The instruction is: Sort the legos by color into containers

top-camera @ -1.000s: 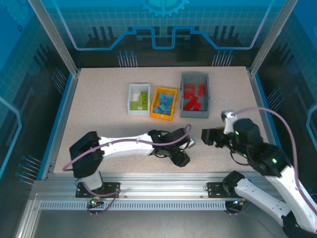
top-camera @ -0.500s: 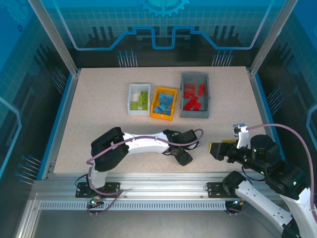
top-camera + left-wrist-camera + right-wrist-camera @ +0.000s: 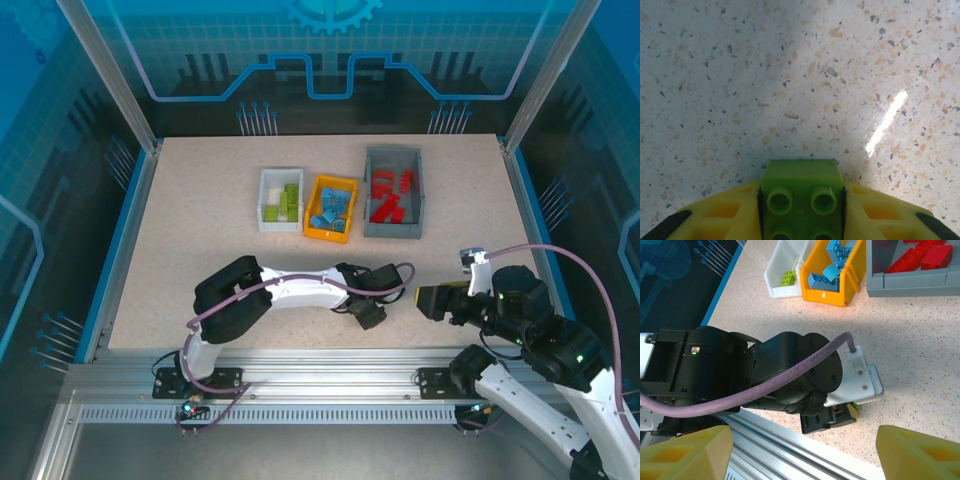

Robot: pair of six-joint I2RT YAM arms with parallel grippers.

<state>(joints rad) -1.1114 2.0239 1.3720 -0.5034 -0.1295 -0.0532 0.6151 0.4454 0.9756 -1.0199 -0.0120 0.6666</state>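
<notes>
Pinching a lime green lego (image 3: 802, 200) between its two yellow fingers (image 3: 715, 217), the left gripper (image 3: 802, 192) is closed down narrow on the brick, studs facing the wrist cam and both pads snug against its sides. That close-up has the speckled table (image 3: 790, 75) right beyond the brick, but I honestly can't tell if the brick is resting on it or lifted a hair. From the top cam you'd never know there's a lego in there; the brick is hidden and the left gripper (image 3: 368, 312) is just a dark lump low near the front edge of the table (image 3: 200, 220), well short of the bins. The right gripper (image 3: 430, 300) sits just beside it, pointing at it, and its own cam shows the right fingers (image 3: 920, 455) spread wide with nothing between them, looking down on the left arm's black wrist (image 3: 790, 375). A yellow-green sliver pokes out under that wrist, finger or brick, can't say. Further back, the bins line up: white bin (image 3: 264, 200) with green legos (image 3: 290, 200), orange-yellow bin (image 3: 312, 205) with blue legos (image 3: 333, 208), and grey bin (image 3: 392, 157) with red legos (image 3: 390, 195).
</notes>
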